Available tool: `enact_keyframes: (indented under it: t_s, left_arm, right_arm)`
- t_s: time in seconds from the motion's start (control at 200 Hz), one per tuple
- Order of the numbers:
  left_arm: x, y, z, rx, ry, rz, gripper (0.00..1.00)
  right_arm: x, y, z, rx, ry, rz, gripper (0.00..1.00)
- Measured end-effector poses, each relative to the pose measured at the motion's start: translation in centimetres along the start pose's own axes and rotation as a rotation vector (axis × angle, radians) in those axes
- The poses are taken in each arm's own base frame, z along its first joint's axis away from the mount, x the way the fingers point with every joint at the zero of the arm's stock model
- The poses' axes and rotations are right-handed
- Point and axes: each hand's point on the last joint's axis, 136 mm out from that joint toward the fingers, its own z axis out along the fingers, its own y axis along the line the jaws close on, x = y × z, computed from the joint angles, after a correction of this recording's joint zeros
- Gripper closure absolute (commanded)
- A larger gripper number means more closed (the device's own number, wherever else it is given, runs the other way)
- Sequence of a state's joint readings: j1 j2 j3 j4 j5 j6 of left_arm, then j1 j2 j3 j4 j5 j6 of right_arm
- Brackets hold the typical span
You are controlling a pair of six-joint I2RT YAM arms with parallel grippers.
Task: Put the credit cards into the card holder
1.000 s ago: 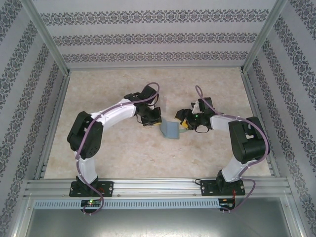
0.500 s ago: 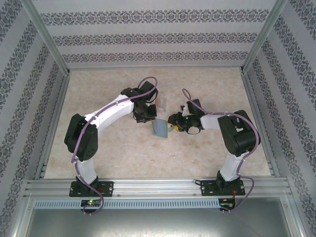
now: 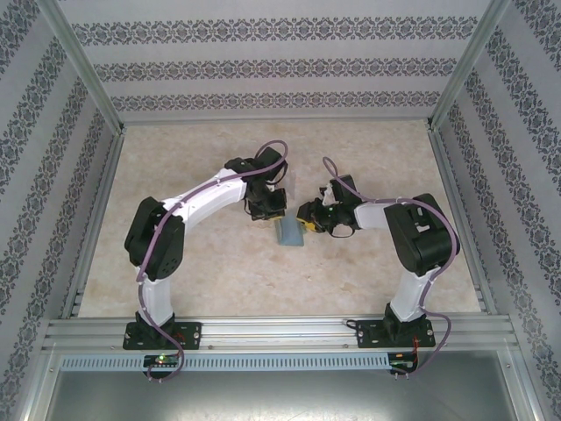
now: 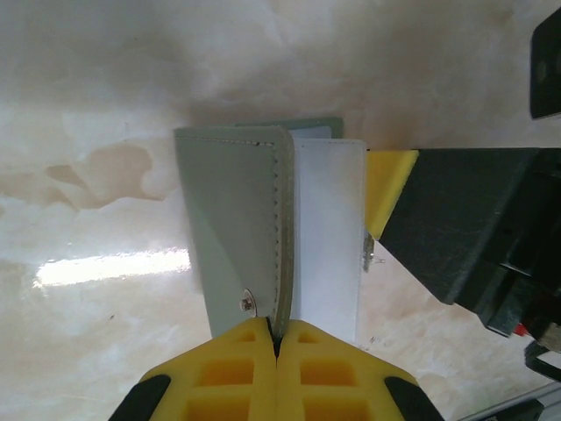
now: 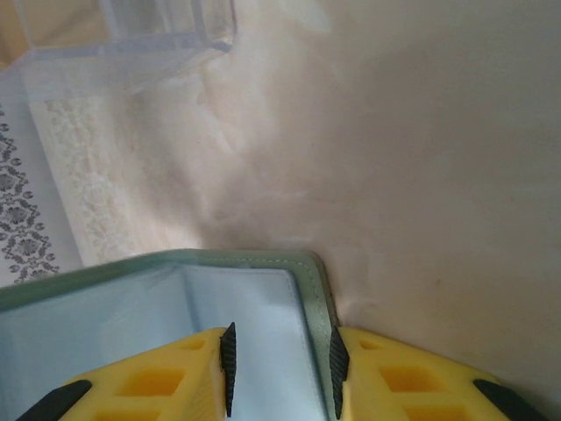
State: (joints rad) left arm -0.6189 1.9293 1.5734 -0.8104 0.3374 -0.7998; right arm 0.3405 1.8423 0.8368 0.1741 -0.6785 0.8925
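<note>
The sage-green card holder [image 3: 289, 232] stands partly unfolded on the table between my two grippers. In the left wrist view my left gripper [image 4: 279, 338] is shut on the stitched edge of its green flap [image 4: 232, 219], beside the pale inner panel [image 4: 329, 237]. My right gripper [image 3: 307, 219] comes in from the right. In the right wrist view the right gripper [image 5: 280, 373] has its jaws drawn in round the other flap [image 5: 263, 307]. One pad touches the green edge and the other the pale blue lining. The credit cards are out of view.
A clear plastic stand [image 5: 131, 44] sits on the table just beyond the card holder in the right wrist view. The beige marbled tabletop [image 3: 219, 272] is fenced by aluminium rails and patterned walls, and both arm bases stand at the near edge.
My right gripper has moved left to the card holder and narrowed its jaws round a flap. The card holder has shifted left and now shows narrower. The left arm has shifted a little, still clamped.
</note>
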Motion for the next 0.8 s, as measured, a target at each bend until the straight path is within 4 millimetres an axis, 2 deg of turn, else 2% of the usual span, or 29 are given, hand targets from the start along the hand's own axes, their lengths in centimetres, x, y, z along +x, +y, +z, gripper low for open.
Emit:
enact_keyframes:
  t_s: [0.225, 0.505, 0.684, 0.804]
  left_arm:
    - [0.3, -0.6, 1.6, 0.035, 0.041, 0.019, 1.00]
    - [0.3, -0.4, 1.9, 0.031, 0.043, 0.080, 1.00]
    - [0.8, -0.5, 2.4, 0.085, 0.038, 0.149, 1.00]
    - [1.5, -0.8, 2.5, 0.192, 0.032, 0.179, 1.00]
  right_arm:
    - [-0.2, 0.4, 0.4, -0.013, -0.005, -0.001, 0.66]
    - [-0.6, 0.1, 0.0, -0.021, -0.016, 0.008, 0.66]
    - [-1.9, -1.4, -2.4, 0.013, -0.061, 0.042, 0.65]
    - [-2.4, -1.4, -4.6, 0.031, -0.104, 0.033, 0.62]
